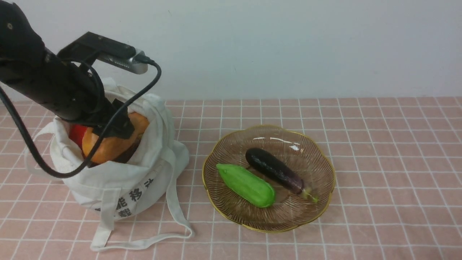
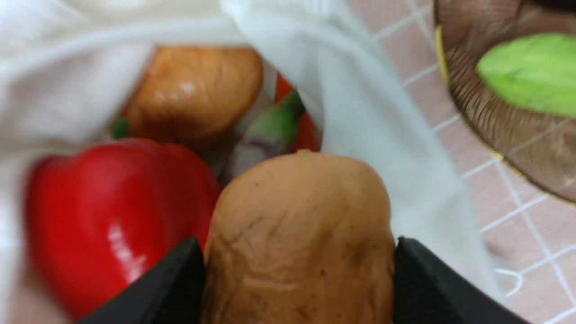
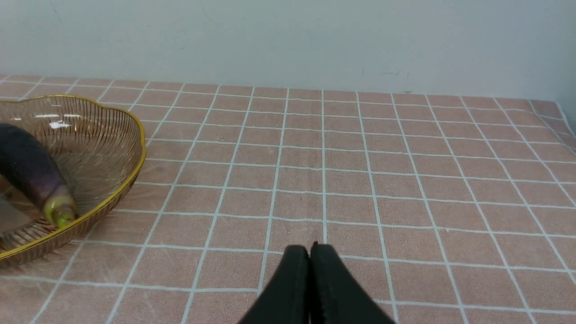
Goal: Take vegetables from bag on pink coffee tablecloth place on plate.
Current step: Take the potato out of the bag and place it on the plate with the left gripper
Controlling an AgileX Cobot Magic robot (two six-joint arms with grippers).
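Just inside bag (image 1: 122, 177) rim, left end effector (image 2: 297, 245) tight around a potato (image 2: 301, 207); right end effector (image 3: 309, 252) clenched.

The left arm (image 1: 43, 86) is a thick, rounded, matte-black tube with a small screw (image 1: 9, 26) near its upper end. A black camera (image 1: 104, 50) with a silver end trails a thick black cable (image 1: 159, 74). The left gripper (image 2: 298, 245) and right gripper (image 3: 310, 249) have smooth black tapering fingers.
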